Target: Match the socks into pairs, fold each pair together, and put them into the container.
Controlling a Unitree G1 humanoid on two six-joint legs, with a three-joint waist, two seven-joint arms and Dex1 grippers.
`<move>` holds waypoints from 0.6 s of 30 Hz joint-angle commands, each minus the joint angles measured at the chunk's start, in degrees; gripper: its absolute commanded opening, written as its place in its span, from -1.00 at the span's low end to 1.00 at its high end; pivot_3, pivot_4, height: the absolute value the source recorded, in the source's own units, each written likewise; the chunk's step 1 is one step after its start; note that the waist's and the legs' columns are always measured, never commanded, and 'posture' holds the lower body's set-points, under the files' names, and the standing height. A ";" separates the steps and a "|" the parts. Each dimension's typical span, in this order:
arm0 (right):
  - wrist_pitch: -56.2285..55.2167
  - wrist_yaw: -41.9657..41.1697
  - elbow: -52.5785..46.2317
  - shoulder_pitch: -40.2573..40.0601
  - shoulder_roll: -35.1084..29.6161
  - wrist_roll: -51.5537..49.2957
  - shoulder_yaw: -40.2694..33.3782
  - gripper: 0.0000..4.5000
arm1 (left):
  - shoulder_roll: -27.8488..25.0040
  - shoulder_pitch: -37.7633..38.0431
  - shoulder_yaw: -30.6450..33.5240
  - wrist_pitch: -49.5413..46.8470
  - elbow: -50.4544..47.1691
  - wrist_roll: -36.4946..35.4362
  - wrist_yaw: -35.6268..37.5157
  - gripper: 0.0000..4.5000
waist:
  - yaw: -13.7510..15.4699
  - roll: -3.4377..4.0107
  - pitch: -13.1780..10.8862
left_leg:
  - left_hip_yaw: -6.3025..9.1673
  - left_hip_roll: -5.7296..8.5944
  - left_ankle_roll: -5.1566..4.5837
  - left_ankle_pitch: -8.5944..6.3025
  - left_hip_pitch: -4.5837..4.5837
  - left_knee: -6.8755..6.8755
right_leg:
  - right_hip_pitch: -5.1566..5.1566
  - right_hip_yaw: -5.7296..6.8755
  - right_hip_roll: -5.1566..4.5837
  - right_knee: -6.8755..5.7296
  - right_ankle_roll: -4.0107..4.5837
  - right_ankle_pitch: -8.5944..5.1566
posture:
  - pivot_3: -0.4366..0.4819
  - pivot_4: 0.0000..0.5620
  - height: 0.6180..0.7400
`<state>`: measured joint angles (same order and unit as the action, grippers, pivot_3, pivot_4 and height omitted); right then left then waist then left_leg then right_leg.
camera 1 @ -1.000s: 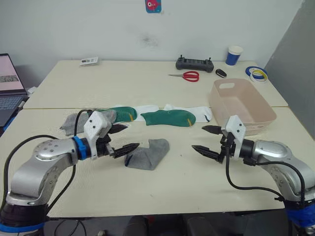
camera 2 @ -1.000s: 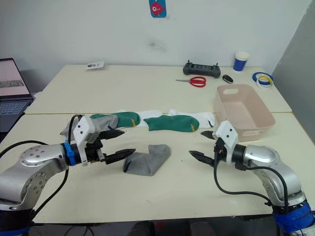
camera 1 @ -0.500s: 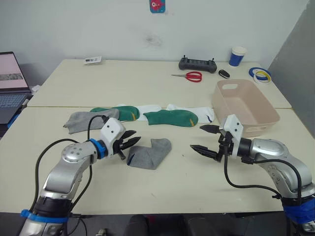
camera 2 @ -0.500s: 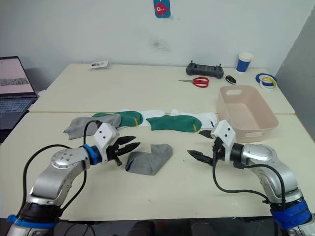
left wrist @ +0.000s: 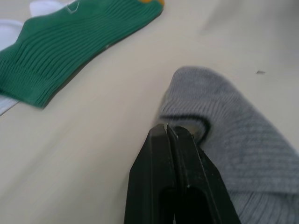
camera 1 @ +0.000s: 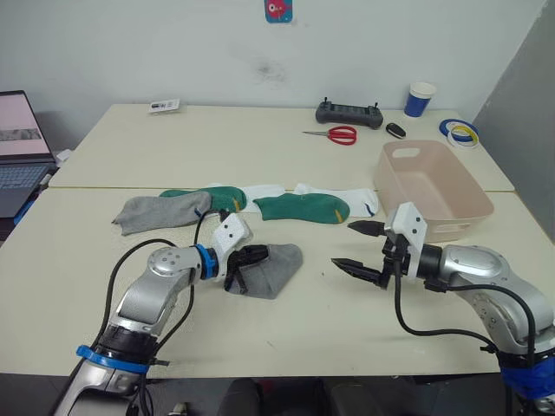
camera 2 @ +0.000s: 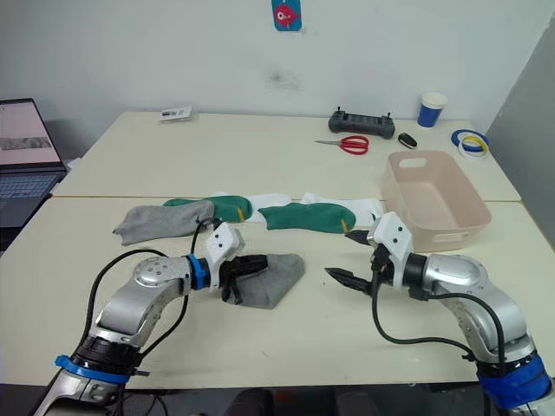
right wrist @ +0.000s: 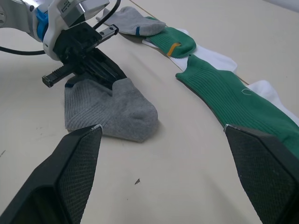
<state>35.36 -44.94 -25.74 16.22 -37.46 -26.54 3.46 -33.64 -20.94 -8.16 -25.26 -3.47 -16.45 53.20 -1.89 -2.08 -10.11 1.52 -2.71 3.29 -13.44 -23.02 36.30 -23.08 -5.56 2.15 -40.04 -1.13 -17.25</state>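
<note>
Socks lie strung across the middle of the pale table (camera 1: 286, 165), and the pink tub (camera 1: 431, 186) sits well apart from most of them at the right, open side up. Near the table's far edge rest a black controller (camera 1: 347, 113), red-handled scissors (camera 1: 334, 134), a blue paper cup (camera 1: 419, 98) and rolls of tape (camera 1: 457, 130); a laptop (camera 1: 19, 139) stands off to the left.

In the row, one grey sock (camera 1: 160, 210) lies flat at the left, touching a green sock (camera 1: 217, 198). Beside that come a white sock (camera 1: 264, 191), a second green sock (camera 1: 299, 207) and another white sock (camera 1: 360, 199) close to the tub.

Nearer the front lies the other grey sock (camera 1: 267, 269), rumpled. The left gripper (camera 1: 245, 261) has its fingers pressed together right at that sock's folded edge, touching it. The right gripper (camera 1: 362, 246) hovers over bare table with its fingers spread wide apart, between the rumpled sock and the tub.
</note>
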 commanded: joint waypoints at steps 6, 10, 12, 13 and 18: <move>-1.32 0.37 -0.93 0.03 0.38 0.16 -1.18 1.00 | -0.78 -2.90 -0.58 -9.85 -9.04 -7.31 4.64 -0.99 | -0.03 0.00 0.00 | 0.03 0.00 0.00 0.00 -0.01 0.01 | 0.00 0.02 0.01 -0.01 -0.01 0.00 | -0.05 -0.47 1.00; -1.50 0.19 -0.49 0.15 0.18 0.55 -1.30 1.00 | 1.62 -2.85 -2.65 -9.78 -10.43 -6.11 2.53 -0.99 | 0.00 0.00 0.00 | 0.02 0.01 0.00 0.00 0.01 0.02 | 0.03 0.01 0.00 0.00 -0.01 0.00 | -0.05 -0.47 1.00; -1.62 0.07 -0.30 0.18 0.13 0.73 -1.30 1.00 | 2.39 -2.59 -3.06 -10.61 -11.55 -6.87 2.36 -0.99 | 0.01 0.00 0.00 | 0.04 0.00 0.00 0.00 0.01 0.03 | 0.03 0.02 0.00 -0.01 -0.01 0.00 | -0.05 -0.47 1.00; -1.72 -0.09 -0.11 0.20 -0.02 0.82 -1.33 1.00 | 3.15 -2.68 -3.18 -11.75 -12.61 -7.73 1.83 -0.99 | -0.01 0.00 0.00 | 0.03 0.00 0.00 0.00 0.01 0.04 | 0.03 0.01 0.01 -0.01 -0.01 0.00 | -0.05 -0.47 1.00; -2.65 -2.14 0.15 0.32 -2.38 1.39 -1.32 1.00 | 1.88 -2.44 0.10 -10.97 -15.03 -7.30 -0.34 -0.99 | -0.08 0.00 0.00 | 0.04 0.00 0.00 0.00 0.00 0.06 | 0.03 0.01 0.01 -0.01 -0.01 0.00 | -0.05 -0.47 1.00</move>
<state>34.25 -45.91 -24.47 16.26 -38.41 -25.71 3.43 -29.82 -23.14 -10.83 -38.68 -17.02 -24.93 53.10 -1.97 -2.08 -10.11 1.55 -2.72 3.29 -13.44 -22.99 36.36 -23.04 -5.56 2.17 -40.07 -1.14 -17.25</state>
